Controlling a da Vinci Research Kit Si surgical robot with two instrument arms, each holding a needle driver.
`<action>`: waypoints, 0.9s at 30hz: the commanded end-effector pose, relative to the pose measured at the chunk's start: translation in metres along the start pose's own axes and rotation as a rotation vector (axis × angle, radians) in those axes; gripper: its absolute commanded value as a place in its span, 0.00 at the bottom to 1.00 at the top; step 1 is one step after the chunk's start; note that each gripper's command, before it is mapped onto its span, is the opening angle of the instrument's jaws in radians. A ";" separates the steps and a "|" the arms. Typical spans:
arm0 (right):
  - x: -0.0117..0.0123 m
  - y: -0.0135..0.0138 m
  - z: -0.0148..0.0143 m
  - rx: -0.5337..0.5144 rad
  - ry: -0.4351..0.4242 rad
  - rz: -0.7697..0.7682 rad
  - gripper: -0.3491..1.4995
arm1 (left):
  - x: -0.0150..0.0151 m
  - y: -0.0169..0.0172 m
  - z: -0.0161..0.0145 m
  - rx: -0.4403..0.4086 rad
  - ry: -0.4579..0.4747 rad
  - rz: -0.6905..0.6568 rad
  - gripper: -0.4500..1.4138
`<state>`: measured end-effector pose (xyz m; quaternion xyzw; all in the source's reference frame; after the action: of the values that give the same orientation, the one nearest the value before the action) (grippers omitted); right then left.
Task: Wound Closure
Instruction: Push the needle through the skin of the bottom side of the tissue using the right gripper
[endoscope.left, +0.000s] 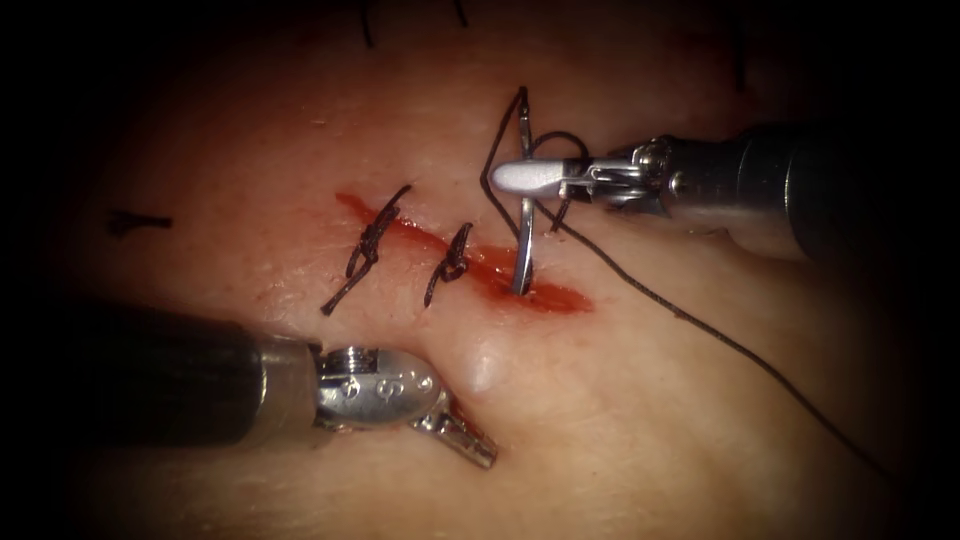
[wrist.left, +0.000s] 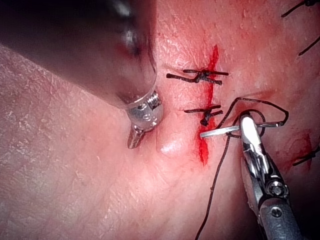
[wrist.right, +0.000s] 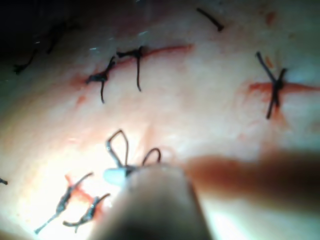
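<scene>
Your right tool (endoscope.left: 520, 177) grips the needle (endoscope.left: 524, 245) mid-curve, its tip in the cut (endoscope.left: 545, 296). Two tied stitches (endoscope.left: 372, 240) lie at ten o'clock from it. Your left tool (endoscope.left: 470, 442), jaws closed on nothing, presses the tissue (endoscope.left: 620, 400).

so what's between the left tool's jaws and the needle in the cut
In the endoscope view, a raised bump of bare tissue lies between the left tool and the needle, held mid-curve by the right tool, tip in the cut.
</scene>
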<state>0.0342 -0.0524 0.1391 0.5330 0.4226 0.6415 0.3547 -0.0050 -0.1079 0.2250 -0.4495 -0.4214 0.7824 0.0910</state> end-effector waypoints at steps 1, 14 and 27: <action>-0.0002 0.0007 0.0007 0.007 -0.001 0.005 0.00 | -0.0004 -0.0001 0.0010 -0.006 0.000 -0.001 0.12; -0.0033 0.0001 0.0020 0.084 -0.031 0.132 0.00 | -0.0002 -0.0003 0.0012 -0.004 0.000 -0.001 0.12; -0.0022 -0.0012 0.0018 0.124 0.023 -0.257 0.89 | 0.0001 0.0007 0.0009 -0.008 0.002 -0.006 0.12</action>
<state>0.0357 -0.0531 0.1367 0.4752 0.5386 0.5700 0.3990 -0.0051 -0.1082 0.2241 -0.4494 -0.4255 0.7800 0.0929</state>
